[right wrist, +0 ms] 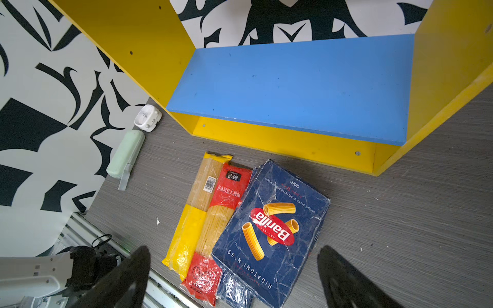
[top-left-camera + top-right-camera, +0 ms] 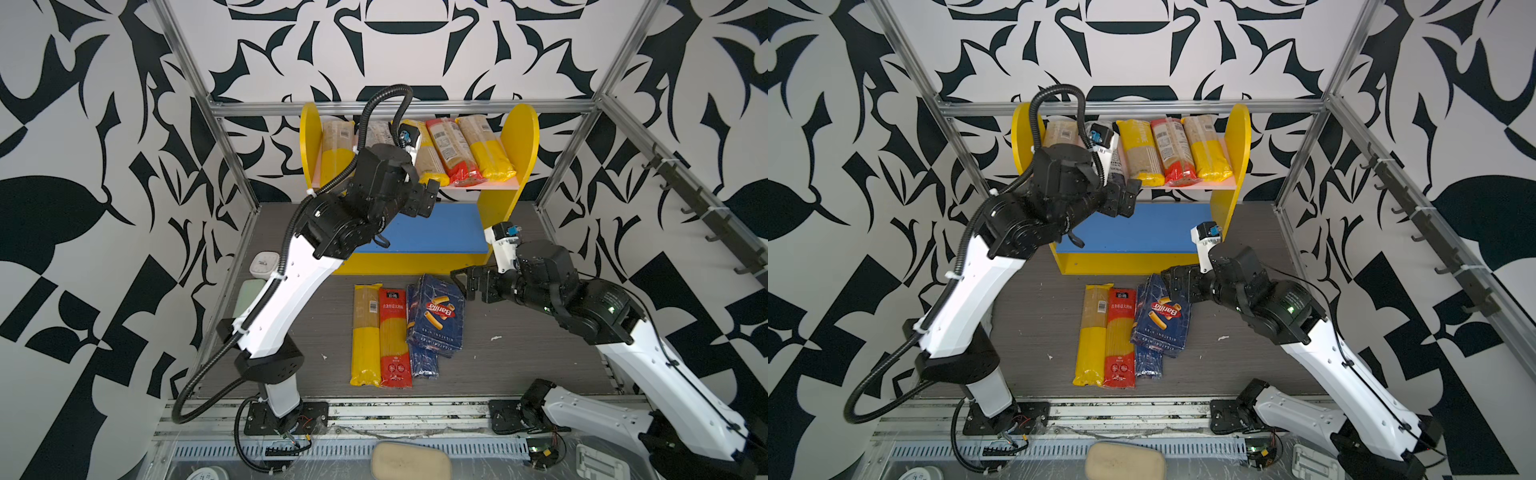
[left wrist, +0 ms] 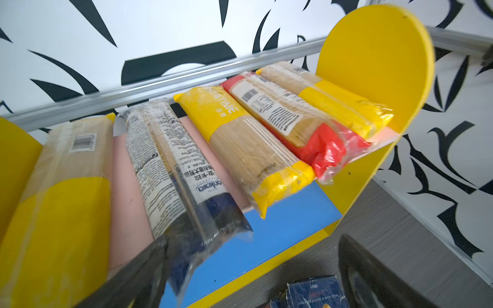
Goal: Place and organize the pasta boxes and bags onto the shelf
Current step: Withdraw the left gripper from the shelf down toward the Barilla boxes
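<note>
The shelf [image 2: 519,137] stands at the back, and several bags lie across its pink upper board [image 3: 128,170]. Among them is a navy-ended bag [image 3: 186,170] whose clear end overhangs the front edge. My left gripper [image 2: 424,199] hangs open just in front of that end, holding nothing. The blue lower board [image 1: 293,88] is bare. On the table lie a yellow bag [image 2: 365,332], a red bag [image 2: 392,336] and a Barilla rigatoni box [image 1: 274,229] resting on a narrow blue pack [image 2: 424,363]. My right gripper [image 1: 234,288] hovers open over the box's far end.
A pale green case [image 1: 125,154] and a small white device [image 1: 148,117] sit by the left wall. A beige pad [image 2: 409,459] lies at the front, beyond the rail. A row of hooks [image 2: 706,216] runs along the right wall.
</note>
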Robot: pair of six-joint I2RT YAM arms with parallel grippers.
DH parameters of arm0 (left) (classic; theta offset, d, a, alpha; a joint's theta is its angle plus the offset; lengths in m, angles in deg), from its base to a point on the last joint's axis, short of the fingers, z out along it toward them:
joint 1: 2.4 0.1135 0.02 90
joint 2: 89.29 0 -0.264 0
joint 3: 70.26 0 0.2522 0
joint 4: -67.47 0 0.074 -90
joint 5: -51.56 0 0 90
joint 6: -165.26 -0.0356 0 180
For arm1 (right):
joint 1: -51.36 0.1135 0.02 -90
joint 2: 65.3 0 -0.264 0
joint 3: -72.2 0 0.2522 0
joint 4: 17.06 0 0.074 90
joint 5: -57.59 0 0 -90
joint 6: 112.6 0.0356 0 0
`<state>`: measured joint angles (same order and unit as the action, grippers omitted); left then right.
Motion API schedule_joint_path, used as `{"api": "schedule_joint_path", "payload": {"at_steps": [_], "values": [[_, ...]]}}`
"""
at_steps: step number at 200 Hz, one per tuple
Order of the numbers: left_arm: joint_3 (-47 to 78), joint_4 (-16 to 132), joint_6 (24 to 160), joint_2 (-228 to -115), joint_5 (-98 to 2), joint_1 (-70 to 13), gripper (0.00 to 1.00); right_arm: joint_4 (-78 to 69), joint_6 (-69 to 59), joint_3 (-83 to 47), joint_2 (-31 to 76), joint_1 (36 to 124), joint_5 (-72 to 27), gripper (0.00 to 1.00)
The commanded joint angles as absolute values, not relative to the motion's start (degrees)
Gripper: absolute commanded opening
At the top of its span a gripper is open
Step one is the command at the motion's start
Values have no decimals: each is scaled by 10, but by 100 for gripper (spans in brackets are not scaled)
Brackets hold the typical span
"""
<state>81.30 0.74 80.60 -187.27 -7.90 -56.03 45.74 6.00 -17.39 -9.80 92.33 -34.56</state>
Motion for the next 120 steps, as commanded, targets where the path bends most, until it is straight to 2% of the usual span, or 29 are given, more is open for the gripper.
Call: {"api": "schedule_joint_path", "payload": {"at_steps": [1, 43, 63, 120], "values": [[736, -4, 831, -1814, -4, -587, 99, 440, 89, -131, -125, 926, -346, 100], [431, -2, 998, -1648, 35, -661, 99, 409, 158, 13, -177, 926, -323, 100], [326, -11, 1077, -1584, 48, -699, 99, 392, 192, 79, -209, 926, -314, 100], [158, 57, 1145, -1573, -8, -732, 99, 297, 286, 245, -301, 926, -265, 100]]}}
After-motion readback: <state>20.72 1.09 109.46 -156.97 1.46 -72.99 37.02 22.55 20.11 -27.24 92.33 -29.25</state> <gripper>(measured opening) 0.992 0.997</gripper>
